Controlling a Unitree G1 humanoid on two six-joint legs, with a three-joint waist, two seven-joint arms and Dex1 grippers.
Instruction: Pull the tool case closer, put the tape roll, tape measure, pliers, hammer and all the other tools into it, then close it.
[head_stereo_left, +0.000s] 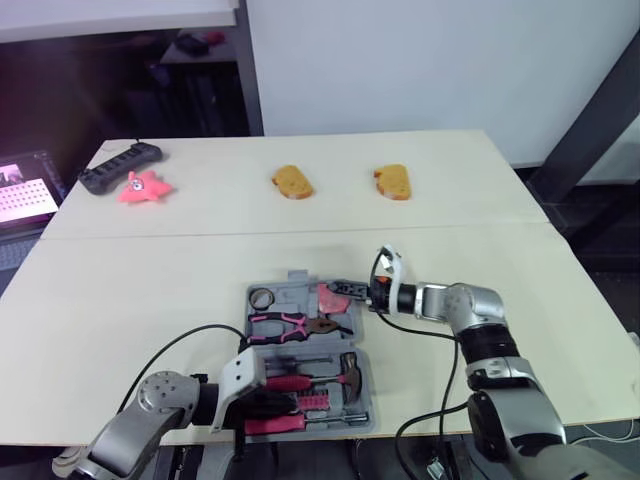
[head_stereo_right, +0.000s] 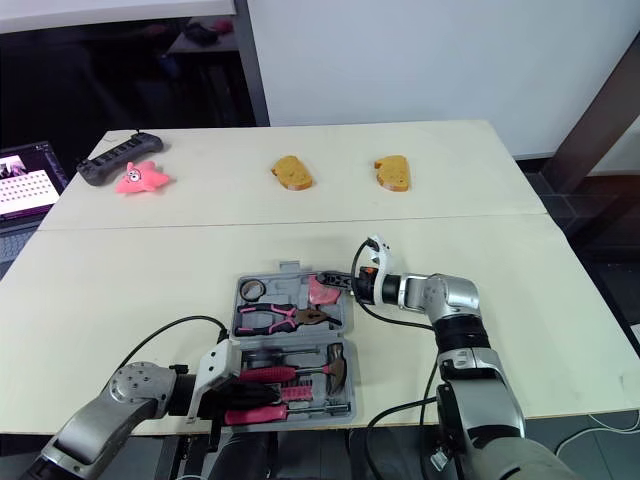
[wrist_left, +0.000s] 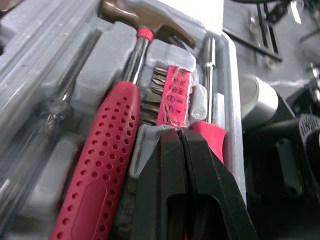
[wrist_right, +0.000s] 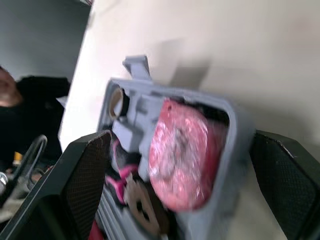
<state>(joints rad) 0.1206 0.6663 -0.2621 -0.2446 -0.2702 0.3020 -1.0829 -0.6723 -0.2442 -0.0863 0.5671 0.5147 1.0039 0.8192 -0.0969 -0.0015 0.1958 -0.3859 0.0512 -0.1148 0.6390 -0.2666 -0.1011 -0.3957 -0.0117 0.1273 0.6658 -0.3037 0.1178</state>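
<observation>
Tool case (head_stereo_left: 296, 276) lies open on the desk (head_stereo_left: 120, 290), near edge, centre. Inside it, the tape roll (head_stereo_left: 262, 297) sits far-left and the pink tape measure (head_stereo_left: 329, 297) far-right. The pliers (head_stereo_left: 295, 324) lie across the middle and the hammer (head_stereo_left: 348, 368) is in the near half.

My left jaws are closed, tips together, over the case's near-left part at the pink bit strip (wrist_left: 175, 97); its printed symbols show screw-head shapes. My right jaws are wide open, straddling the case's far-right corner by the tape measure.

Far off on the desk are two bread-like pieces (head_stereo_left: 292, 182) (head_stereo_left: 392, 182), and a pink star toy (head_stereo_left: 143, 187) beside a black power strip (head_stereo_left: 120, 166). A lit laptop screen (head_stereo_left: 25, 192) sits past the left edge.
</observation>
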